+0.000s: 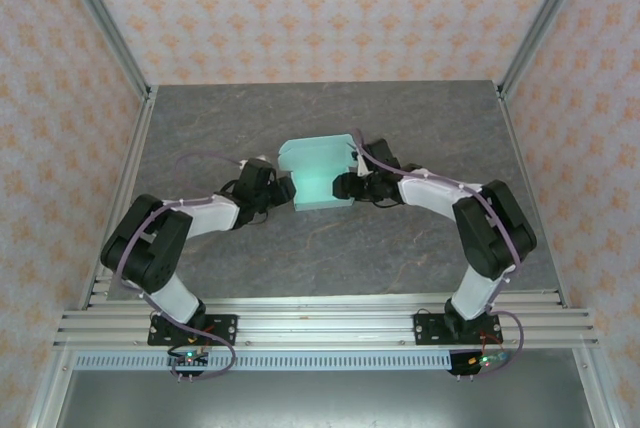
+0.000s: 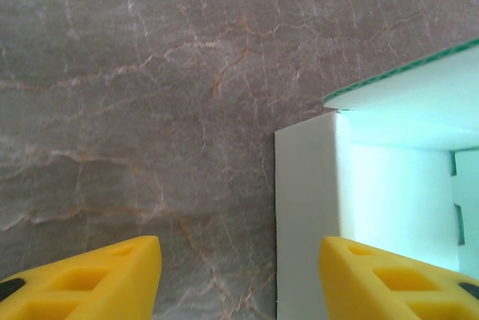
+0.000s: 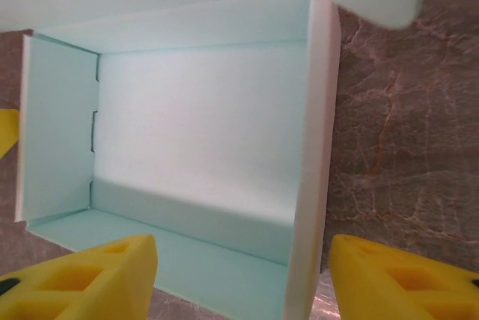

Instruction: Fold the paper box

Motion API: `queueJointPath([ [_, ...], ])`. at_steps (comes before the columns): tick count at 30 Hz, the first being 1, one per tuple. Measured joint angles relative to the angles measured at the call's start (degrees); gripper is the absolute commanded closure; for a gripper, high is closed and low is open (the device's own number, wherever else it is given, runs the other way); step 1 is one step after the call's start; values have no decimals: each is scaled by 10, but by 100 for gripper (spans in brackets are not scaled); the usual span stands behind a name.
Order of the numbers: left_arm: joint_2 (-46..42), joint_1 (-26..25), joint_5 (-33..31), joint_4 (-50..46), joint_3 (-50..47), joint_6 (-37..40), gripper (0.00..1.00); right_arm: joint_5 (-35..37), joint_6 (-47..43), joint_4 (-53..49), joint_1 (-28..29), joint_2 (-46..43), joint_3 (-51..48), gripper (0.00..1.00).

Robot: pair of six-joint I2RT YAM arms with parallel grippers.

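Left jaws apart: yellow fingers [image 2: 90,279] spread wide, one over bare bench [image 2: 150,111], the other over the inside of the box [image 2: 389,193]. The box's left wall stands in the gap between them, not clamped. From above, left arm [image 1: 190,218] reaches in from the left, tip right at the box's left side. Box [image 1: 318,183] sits mid-bench between the two arms: pale mint, open-topped, walls upright, a flap rising along its far side. Small slots show in one end wall. Right jaws also apart: fingers [image 3: 404,279] wide, one over the box floor, the other over bench. The right wall's pale top edge runs up between them; cannot tell if either finger touches it. Right arm [image 1: 480,218] comes in from the right, tip at the box's right side. Patterned walls [image 1: 300,8] ring the bench.
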Motion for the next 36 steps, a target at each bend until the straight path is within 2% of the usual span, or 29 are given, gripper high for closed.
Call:
queueJointPath([
  [9,15,0,3,-4,31,14,40,72,0,-45,-39,-100,-29,35],
  [13,-18,0,3,-5,20,14,39,120,3,-72,-63,-161,-49,31],
  [16,-56,0,3,-6,4,14,38,141,6,-82,-105,-174,-49,31],
  [21,-107,0,3,-9,-24,14,38,169,3,-116,-165,-99,2,31],
  [30,-150,0,2,-27,-51,19,37,172,-26,-178,-180,70,132,34],
  [36,-166,0,0,-38,-51,30,37,173,-53,-224,-180,123,187,35],
])
